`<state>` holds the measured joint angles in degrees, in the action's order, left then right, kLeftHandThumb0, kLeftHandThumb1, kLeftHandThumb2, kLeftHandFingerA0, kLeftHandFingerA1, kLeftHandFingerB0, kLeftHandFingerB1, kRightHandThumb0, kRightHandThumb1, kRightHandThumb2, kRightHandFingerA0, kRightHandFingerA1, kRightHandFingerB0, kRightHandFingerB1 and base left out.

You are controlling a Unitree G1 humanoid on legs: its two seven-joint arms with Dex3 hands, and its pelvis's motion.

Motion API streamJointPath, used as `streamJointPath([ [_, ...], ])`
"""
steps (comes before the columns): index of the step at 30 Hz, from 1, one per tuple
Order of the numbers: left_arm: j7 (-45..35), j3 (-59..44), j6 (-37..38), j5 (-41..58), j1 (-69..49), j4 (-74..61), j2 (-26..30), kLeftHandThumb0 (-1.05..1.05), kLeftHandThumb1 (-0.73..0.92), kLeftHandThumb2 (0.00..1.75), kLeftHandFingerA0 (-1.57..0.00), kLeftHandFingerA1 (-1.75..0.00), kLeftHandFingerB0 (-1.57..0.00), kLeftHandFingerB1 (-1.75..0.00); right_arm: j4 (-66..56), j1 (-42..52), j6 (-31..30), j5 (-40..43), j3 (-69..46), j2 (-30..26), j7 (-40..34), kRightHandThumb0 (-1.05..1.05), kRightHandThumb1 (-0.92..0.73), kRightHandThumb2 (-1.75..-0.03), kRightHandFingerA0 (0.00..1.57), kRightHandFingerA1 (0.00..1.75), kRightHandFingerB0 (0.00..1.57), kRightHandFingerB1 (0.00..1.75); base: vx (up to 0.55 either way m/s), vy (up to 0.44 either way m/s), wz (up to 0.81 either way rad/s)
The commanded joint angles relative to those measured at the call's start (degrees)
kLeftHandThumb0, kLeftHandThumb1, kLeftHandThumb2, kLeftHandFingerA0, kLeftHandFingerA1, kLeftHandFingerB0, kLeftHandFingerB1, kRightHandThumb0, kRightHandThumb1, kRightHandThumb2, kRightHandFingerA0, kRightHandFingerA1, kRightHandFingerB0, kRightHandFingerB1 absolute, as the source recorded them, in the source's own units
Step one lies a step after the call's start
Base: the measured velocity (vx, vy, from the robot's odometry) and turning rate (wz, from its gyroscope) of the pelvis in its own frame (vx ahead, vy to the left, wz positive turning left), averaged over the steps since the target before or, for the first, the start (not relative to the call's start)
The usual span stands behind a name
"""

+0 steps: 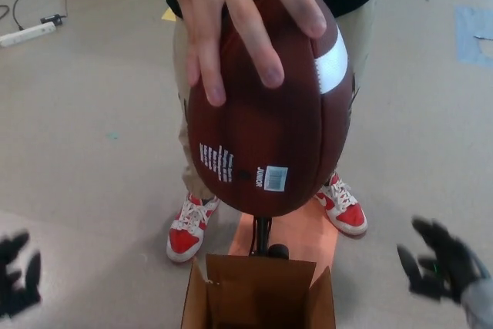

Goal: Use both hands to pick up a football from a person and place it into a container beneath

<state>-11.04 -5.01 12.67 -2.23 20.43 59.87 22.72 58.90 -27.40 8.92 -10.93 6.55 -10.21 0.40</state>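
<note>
Football (266, 136) hangs from person's hand (231, 13), well above and between left hand (17, 275) and right hand (439, 263). Both spread, empty. Looks light, firm, smooth leather; squeeze opposite flanks. Cardboard box (258, 298) below.

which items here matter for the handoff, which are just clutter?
Job: football, person's hand holding it, cardboard box below, left hand, right hand, both open.
Clutter: power strip and cable, blue tape.
</note>
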Motion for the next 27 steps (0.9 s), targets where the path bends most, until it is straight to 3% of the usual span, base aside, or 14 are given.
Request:
streamJointPath([
  [1,-6.2,-2.8,9.8,3.0,1.4,3.3,2.5,-0.87,0.85,1.14,0.0,-0.11,0.0,-0.09,3.2,-1.0,12.9,1.9,-2.7,-1.3,-0.7,-0.84,-0.82,-1.11,0.13,0.43,0.0,0.11,0.1,-0.001,0.01],
  [3,-6.6,-3.6,10.2,3.6,1.7,3.3,2.2,-0.87,0.86,1.14,0.0,-0.12,0.0,-0.09,3.0,-1.4,13.4,3.1,-4.1,-1.0,-0.5,-0.81,-0.8,-0.92,0.12,0.29,0.0,0.07,0.09,-0.003,0.01],
  [4,-7.6,-4.9,10.2,5.3,1.4,2.3,1.6,-0.77,0.91,0.75,0.0,-0.21,0.0,0.0,1.2,-1.0,13.7,4.4,-5.3,-0.5,-0.8,-0.77,-0.92,-0.75,0.21,0.34,0.0,0.07,0.09,-0.006,0.01],
  [5,-8.9,-6.8,10.5,7.9,0.5,0.5,0.5,-0.88,0.82,1.14,-0.05,-0.17,0.0,-0.1,-2.0,-0.1,14.6,6.5,-7.3,0.1,-1.0,-0.81,-0.8,-1.11,0.14,0.43,0.0,0.14,0.09,-0.006,0.01],
  [7,-10.3,-9.0,12.3,10.5,-1.2,-2.8,-0.6,-0.85,0.8,1.12,-0.06,-0.21,0.0,-0.12,-7.4,1.7,15.3,8.7,-9.4,0.7,-0.1,-0.76,-0.92,-0.83,0.13,0.3,0.0,0.0,0.09,-0.006,0.01],
  [10,-11.7,-11.1,13.2,13.1,-4.0,-9.1,-2.0,-0.83,0.74,1.09,-0.05,-0.28,0.0,-0.17,-15.9,4.8,15.6,9.6,-10.6,1.3,0.5,-0.8,-0.85,-1.02,0.18,0.36,0.0,0.01,0.09,-0.007,0.01],
  [13,-12.9,-12.7,14.4,15.8,-7.6,-16.8,-3.5,-0.87,0.77,0.93,-0.08,-0.26,0.0,-0.07,-24.7,8.5,15.8,9.7,-10.8,2.1,0.7,-0.75,-0.92,-0.86,0.2,0.34,0.0,0.0,0.08,-0.009,0.02],
  [16,-10.7,-12.2,12.0,16.5,-11.6,-32.0,-5.1,-0.82,0.79,1.13,-0.06,-0.31,0.0,-0.18,-34.8,10.2,15.3,11.1,-10.6,3.3,1.6,-0.77,-0.92,-0.85,0.25,0.37,0.0,0.0,0.03,-0.003,0.0],
  [17,-8.8,-11.7,11.9,15.3,-12.8,-36.7,-5.6,-0.86,0.92,0.77,-0.12,-0.29,0.0,-0.19,-38.6,10.8,14.2,11.3,-10.2,3.7,1.9,-0.8,-0.82,-0.97,0.22,0.39,0.0,0.0,0.0,0.0,0.0],
  [20,-7.3,-10.0,8.6,14.9,-15.3,-47.9,-6.7,-0.88,0.92,0.75,-0.15,-0.28,-0.01,-0.23,-46.7,11.6,12.3,11.7,-9.2,5.1,1.6,-0.78,-0.92,-0.8,0.24,0.34,0.0,0.0,0.0,0.0,0.0],
  [21,-6.8,-9.6,7.7,14.5,-15.5,-50.2,-7.1,-0.88,0.92,0.75,-0.15,-0.28,-0.01,-0.23,-48.2,11.6,12.0,11.6,-9.1,5.4,1.4,-0.78,-0.92,-0.8,0.24,0.34,0.0,0.0,0.0,0.0,0.0],
  [22,-6.2,-8.5,7.6,13.6,-15.7,-53.8,-7.7,-0.84,0.78,1.13,-0.11,-0.37,0.0,-0.24,-51.6,11.8,11.0,11.6,-8.4,6.3,1.2,-0.83,-0.84,-1.04,0.24,0.4,0.0,0.0,0.0,0.0,0.0],
  [26,-5.4,-6.1,5.6,13.0,-16.2,-61.1,-9.9,-0.83,0.78,1.13,-0.12,-0.39,-0.01,-0.25,-57.3,12.8,8.1,11.2,-7.3,7.5,1.1,-0.78,-0.92,-0.82,0.19,0.33,0.0,0.0,0.0,0.0,0.0],
  [27,-5.4,-5.5,5.3,12.8,-16.1,-62.2,-10.4,-0.87,0.92,0.77,-0.17,-0.3,0.0,-0.21,-58.4,12.9,7.5,11.2,-7.0,7.7,1.3,-0.78,-0.92,-0.83,0.19,0.33,0.0,0.0,0.0,0.0,0.0],
])
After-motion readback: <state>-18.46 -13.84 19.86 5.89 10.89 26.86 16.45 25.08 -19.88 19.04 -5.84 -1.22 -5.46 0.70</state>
